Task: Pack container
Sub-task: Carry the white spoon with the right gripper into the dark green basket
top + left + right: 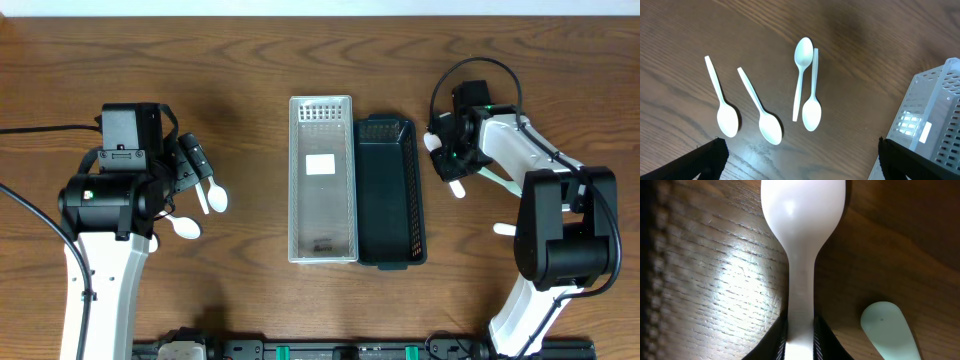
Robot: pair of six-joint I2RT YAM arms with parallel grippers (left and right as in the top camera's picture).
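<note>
A clear mesh bin [322,235] and a black bin [390,200] stand side by side at the table's middle. My left gripper [195,165] is open and empty [800,167], high above several white plastic spoons [770,129] lying on the wood, four of which show at least in part in the overhead view [215,198]. The clear bin's corner [932,120] shows at the right of the left wrist view. My right gripper [445,152] is shut [800,337] on the handle of a white spoon [802,215], held low over the table right of the black bin.
Another white spoon [887,330] lies on the table beside the right gripper [457,187]. A further white piece [503,229] lies by the right arm's base. The black bin's wall [650,255] is at the left edge of the right wrist view.
</note>
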